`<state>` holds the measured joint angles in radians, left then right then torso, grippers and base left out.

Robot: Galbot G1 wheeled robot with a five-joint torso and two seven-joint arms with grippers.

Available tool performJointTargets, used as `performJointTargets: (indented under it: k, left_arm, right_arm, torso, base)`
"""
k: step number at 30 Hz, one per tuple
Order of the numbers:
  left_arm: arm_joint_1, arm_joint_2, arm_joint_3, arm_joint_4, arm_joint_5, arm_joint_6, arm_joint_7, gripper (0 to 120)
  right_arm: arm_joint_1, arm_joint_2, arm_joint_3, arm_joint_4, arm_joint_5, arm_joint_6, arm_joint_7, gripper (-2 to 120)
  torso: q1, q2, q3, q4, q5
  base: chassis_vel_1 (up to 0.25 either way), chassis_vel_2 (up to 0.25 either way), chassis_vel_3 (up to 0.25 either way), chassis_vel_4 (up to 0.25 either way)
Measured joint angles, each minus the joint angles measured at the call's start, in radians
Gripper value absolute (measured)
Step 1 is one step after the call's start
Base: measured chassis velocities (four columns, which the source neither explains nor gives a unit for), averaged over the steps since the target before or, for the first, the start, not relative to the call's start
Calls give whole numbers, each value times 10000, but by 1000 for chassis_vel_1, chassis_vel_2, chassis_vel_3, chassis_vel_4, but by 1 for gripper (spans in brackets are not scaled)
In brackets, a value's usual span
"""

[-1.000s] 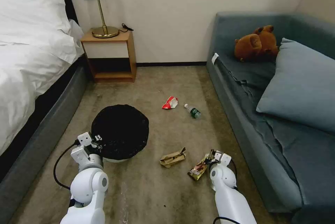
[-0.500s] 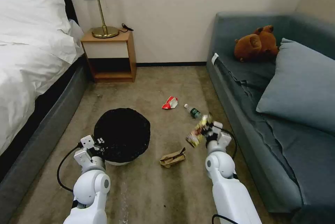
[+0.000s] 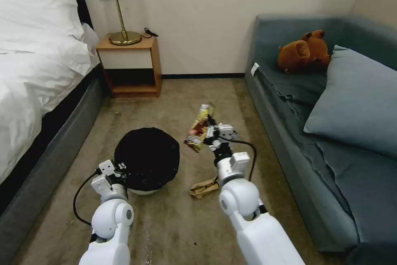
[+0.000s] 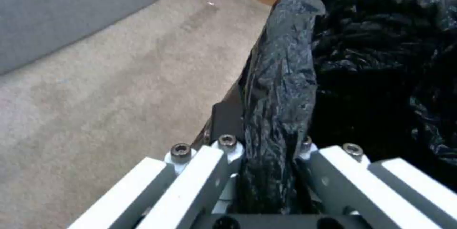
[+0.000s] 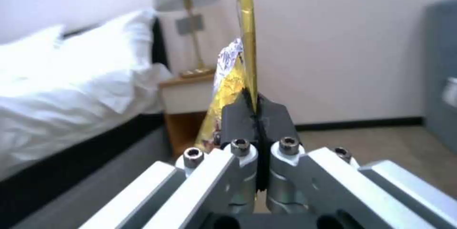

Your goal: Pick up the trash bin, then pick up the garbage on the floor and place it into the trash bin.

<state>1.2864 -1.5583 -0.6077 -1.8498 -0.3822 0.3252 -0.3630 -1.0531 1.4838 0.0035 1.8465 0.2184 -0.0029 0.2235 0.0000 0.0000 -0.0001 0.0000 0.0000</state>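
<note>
Snack packet point(image 3: 199, 127) is up off the carpet, pinched in my right claw point(image 3: 209, 133); the wrist view shows the black pads point(image 5: 238, 114) clamped flat on its lower edge point(image 5: 240, 75), jaws fully closed on the foil; it hangs in the air just to the right of the trash bin point(image 3: 147, 158), not yet over the opening. Its long axis runs up and away from the claw, free end pointing toward the far wall and a little up; it stands edge-on between the pads, limp and crinkled, so it may flop.

My left claw point(image 3: 117, 170) is closed on the near rim of the bin, black liner point(image 4: 281, 89) bunched between the jaws; the bin looks raised slightly, though I can't say for sure.

Doing this well, as I judge it: carry the packet leftward until it sits over the middle of the black mouth, tip the free end downward, release only when it is inside the rim; keep the bin steady and level.

Brown paper bag point(image 3: 203, 187) lies on the carpet below my right forearm; brown plush toy point(image 3: 304, 52) stays on the sofa point(image 3: 289, 91).
</note>
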Motion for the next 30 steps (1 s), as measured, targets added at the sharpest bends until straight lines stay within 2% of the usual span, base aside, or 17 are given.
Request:
performJointTargets:
  k: [3, 11, 16, 30]
  left_arm:
    - [-30, -53, 117, 37, 33, -5, 4, 4]
    - [-131, -152, 188, -58, -15, 99, 7, 4]
    - [-126, -169, 188, -156, -3, 121, -8, 4]
    - [-140, -416, 556, -247, 248, 176, -59, 4]
  right_arm:
    - [387, -85, -728, -514, -189, 552, -430, 0]
    - [1076, 141, -1535, -1531, -580, 988, -725, 0]
    - [1393, 219, -1765, -2155, -611, 1295, -732, 0]
    - [1640, 305, -2018, -3690, -814, 1838, -909, 0]
  torso:
    - [0, 0, 1, 0, -1]
    - [0, 0, 0, 1, -1]
    - [0, -1, 0, 1, 0]
    - [0, 0, 1, 0, 0]
  base:
    - [0, 0, 0, 0]
    - [0, 0, 0, 0]
    - [0, 0, 0, 0]
    - [0, 0, 0, 0]
